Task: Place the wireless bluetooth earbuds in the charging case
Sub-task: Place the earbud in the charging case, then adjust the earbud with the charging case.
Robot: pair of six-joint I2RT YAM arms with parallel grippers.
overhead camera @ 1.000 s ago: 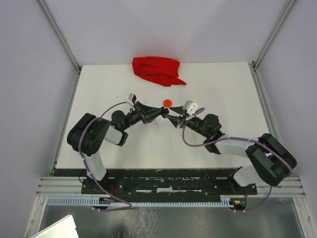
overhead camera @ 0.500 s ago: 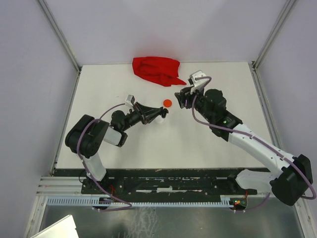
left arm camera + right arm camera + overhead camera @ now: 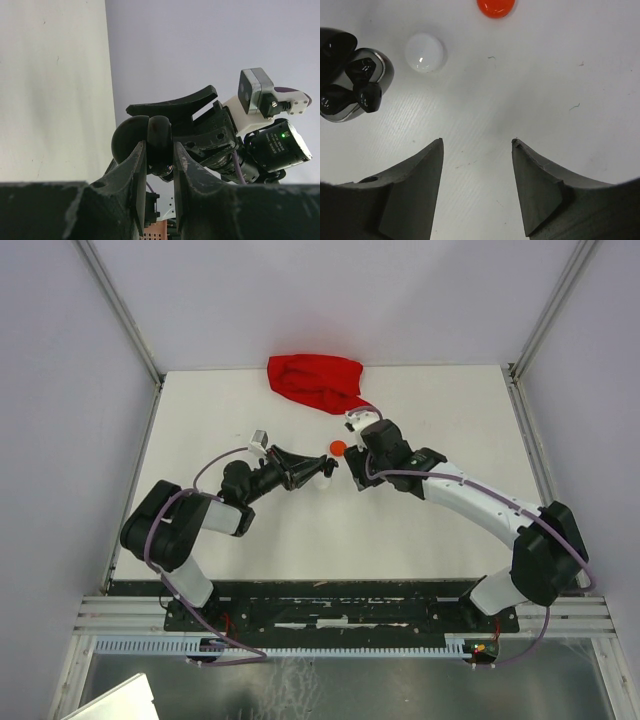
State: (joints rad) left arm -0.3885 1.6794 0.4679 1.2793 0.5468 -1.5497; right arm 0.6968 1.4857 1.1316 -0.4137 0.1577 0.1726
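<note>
Earbuds point(image 3: 369, 96), likely slick, are sitting in the charging case point(image 3: 340, 114) my left end effector point(image 3: 159, 155) is clamping; right end effector point(image 3: 476, 145) is gaping empty; I'm favouring stems.

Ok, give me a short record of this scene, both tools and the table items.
left tool: shut on glossy black round charging case
case state: lid open, black earbuds inside
right tool: open, empty, above white table
white round disc: on table
orange-red round disc: on table, apart from white disc
red crumpled cloth: table's far edge
</note>
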